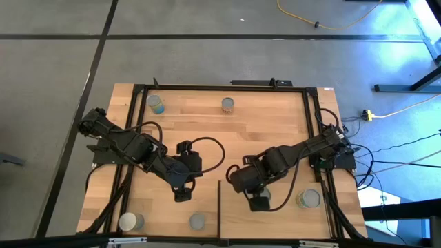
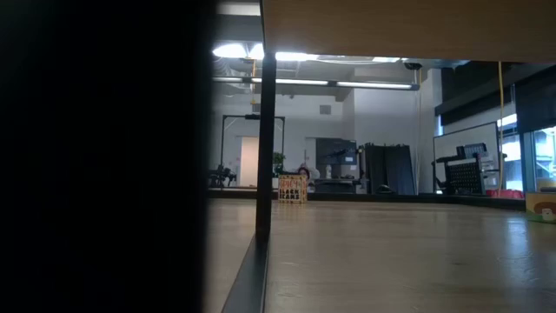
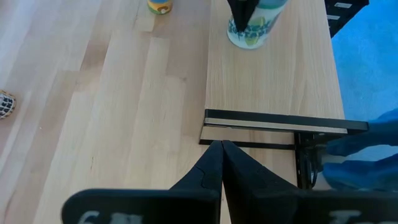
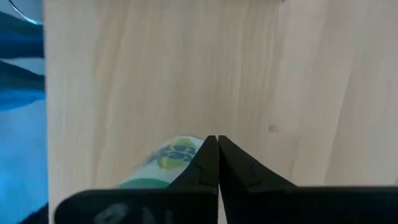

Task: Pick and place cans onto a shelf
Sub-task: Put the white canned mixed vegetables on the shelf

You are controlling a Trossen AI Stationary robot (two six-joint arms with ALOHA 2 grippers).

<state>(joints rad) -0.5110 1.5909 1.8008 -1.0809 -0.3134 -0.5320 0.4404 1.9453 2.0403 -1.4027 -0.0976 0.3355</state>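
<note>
high view shows the shelf (image 1: 286,200), a pale plain wood panel with a thin dark edge strip, at the near right of the striped plank tabletop (image 1: 207,131). two cans look to be on it: a green-and-yellow labelled tin (image 1: 308,199) near the right edge, and a pale-labelled tin (image 3: 249,28) directly under the right gripper (image 1: 259,204), mostly hidden by it from above. four more stand off the shelf: a blue-and-yellow one (image 1: 156,104) at the far left corner, a silver-topped one (image 1: 228,104) at the far middle, a white-topped one (image 1: 129,222) at the near left and a grey-topped one (image 1: 198,221) just left of the edge strip. so the job reads as roughly a third done, with those four left to carry over (assuming no others sit out of sight).

the right gripper's fingers are pressed together, tips meeting just over the tin's rim; whether they touch it is hard to tell. the left gripper (image 1: 182,195) is likewise closed on nothing, hovering over bare planks left of the shelf.

the tins are small smooth cylinders with flat round lids and glossy printed labels; the shelf wood is matte, fine-grained.
</note>
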